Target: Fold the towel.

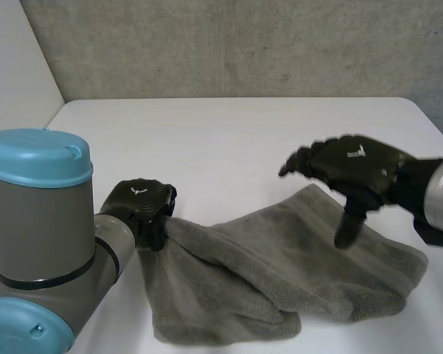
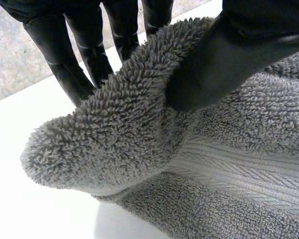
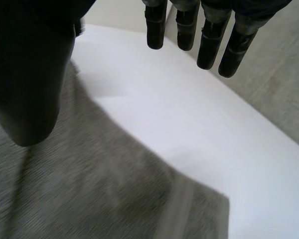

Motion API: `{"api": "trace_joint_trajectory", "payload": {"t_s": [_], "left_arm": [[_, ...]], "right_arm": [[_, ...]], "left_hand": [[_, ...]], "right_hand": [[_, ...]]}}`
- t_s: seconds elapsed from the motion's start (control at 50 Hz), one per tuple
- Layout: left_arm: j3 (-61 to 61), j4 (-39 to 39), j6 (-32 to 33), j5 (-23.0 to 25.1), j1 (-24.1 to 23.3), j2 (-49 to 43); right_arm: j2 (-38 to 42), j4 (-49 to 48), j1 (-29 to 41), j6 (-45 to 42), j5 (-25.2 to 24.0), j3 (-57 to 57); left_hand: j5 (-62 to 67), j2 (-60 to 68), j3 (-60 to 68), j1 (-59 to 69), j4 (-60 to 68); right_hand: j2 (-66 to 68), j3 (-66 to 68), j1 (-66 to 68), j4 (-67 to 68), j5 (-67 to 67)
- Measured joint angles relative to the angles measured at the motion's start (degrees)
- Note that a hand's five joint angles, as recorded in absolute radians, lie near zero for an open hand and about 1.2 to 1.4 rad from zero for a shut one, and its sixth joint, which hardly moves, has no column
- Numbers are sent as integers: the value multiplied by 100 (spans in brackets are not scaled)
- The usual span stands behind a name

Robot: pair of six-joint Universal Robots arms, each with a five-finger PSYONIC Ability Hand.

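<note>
A grey towel (image 1: 280, 273) lies folded and rumpled on the white table (image 1: 221, 140), near its front edge. My left hand (image 1: 142, 206) is shut on the towel's left corner: in the left wrist view the thumb (image 2: 224, 59) presses a fold of towel (image 2: 129, 139) against the fingers (image 2: 84, 55). My right hand (image 1: 351, 173) hovers above the towel's right part, open, with its thumb hanging down and nothing held. In the right wrist view its fingers (image 3: 209, 40) are straight over the table, and the towel (image 3: 89, 189) lies beneath the thumb (image 3: 30, 79).
The table's back edge meets a grey wall (image 1: 244, 44). Bare table surface stretches behind the towel. My left arm's blue-capped joint (image 1: 37, 221) stands at the front left.
</note>
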Motion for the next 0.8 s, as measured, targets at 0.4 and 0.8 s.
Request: {"api": "trace_joint_trajectory", "payload": {"t_s": [0.4, 0.8], "left_arm": [[-200, -1, -1, 1, 85, -22], [-364, 130, -1, 0, 127, -88]], "right_arm": [[3366, -1385, 564, -429, 1667, -1822], [4676, -1979, 573, -445, 1712, -2818]], "left_hand": [[-17, -9, -370, -1, -210], [-370, -296, -831, -20, -659]], "right_hand": [[1369, 1420, 1383, 1379, 1521], [1749, 1831, 1878, 1766, 1928]]}}
